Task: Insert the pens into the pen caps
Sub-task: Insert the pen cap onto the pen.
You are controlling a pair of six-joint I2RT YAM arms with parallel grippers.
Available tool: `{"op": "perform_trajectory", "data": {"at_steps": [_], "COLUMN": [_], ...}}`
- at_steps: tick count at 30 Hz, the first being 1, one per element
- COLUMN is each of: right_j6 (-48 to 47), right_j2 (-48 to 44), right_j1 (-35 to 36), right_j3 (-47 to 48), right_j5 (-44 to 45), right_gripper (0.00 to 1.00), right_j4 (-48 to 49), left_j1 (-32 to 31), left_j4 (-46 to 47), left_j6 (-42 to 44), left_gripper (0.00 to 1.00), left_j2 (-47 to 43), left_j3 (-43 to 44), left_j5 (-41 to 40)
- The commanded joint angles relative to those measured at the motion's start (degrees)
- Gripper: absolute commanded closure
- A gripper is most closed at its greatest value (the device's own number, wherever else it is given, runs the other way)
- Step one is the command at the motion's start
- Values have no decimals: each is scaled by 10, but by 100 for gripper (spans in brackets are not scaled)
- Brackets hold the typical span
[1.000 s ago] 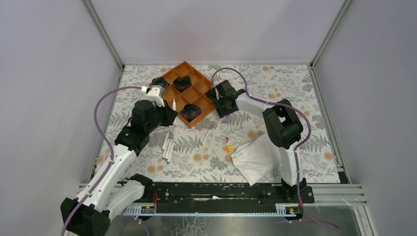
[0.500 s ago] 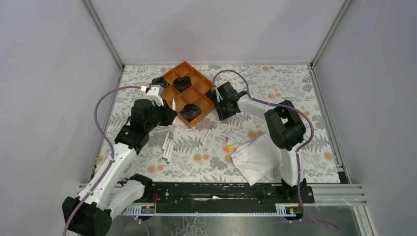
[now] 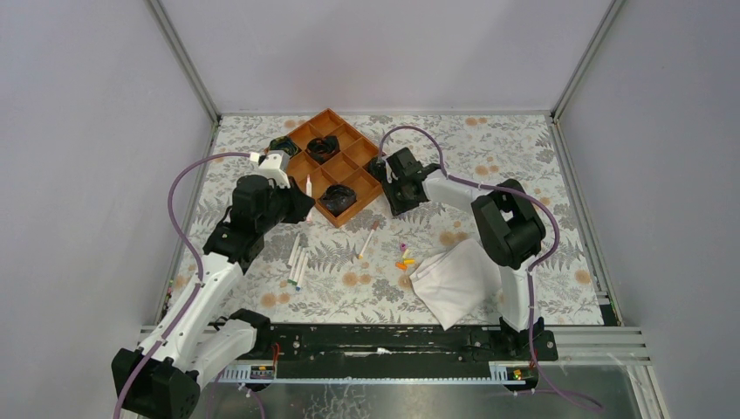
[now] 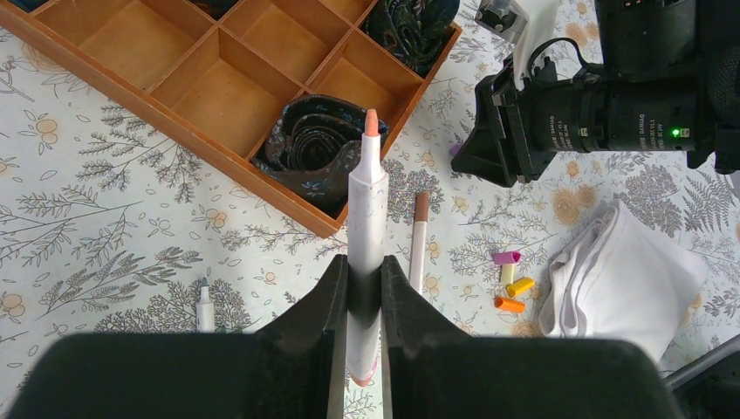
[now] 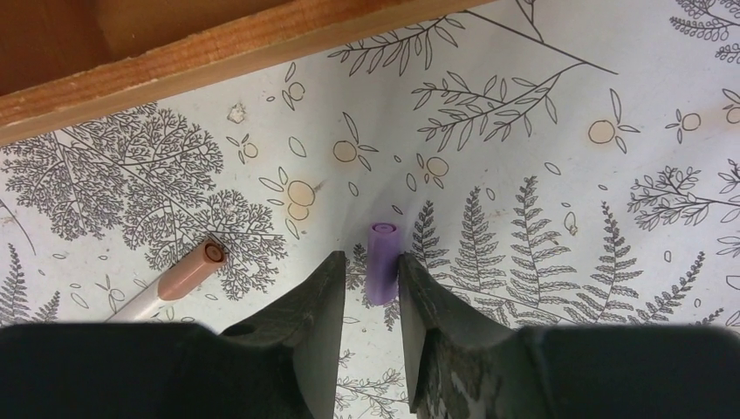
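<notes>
Clamping a pen (image 4: pixel 366 201), the left pincer (image 4: pixel 365 266) faces the right pincer (image 5: pixel 371 257), ajar astride a purple cap (image 5: pixel 382 253) beside the tray (image 5: pixel 174 65).

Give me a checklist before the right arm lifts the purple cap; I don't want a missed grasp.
1. Cap between right fingers: ok.
2. Fingers shut on cap: not ok, gap on one side.
3. Tray clear of fingers: ok.
4. Loose pen clear of fingers: ok.
5. Left fingers clamp held pen, tip bare: ok.
6. Which cap end is open: cannot tell.
</notes>
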Motion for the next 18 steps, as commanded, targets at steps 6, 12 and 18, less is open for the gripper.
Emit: {"op": "perform_trajectory", "data": {"at_steps": [6,12,18], "right_j6": [-16,-23,-18], "right_j2": [11,26,19], "right_j1": [24,38,38], "right_j3": [9,18,31], "right_j5": [63,95,84], "right_gripper": [69,77,92], "right_j4": [-47,-62,-61], "left_j1": [9,10,9], "left_j4": [18,18,30], "left_j6": [-4,-5,-6], "left_gripper": [100,100,100], "left_j2": [-3,-7,-10], "left_j3": [4,2,-3], "left_j5": [9,10,37]}}
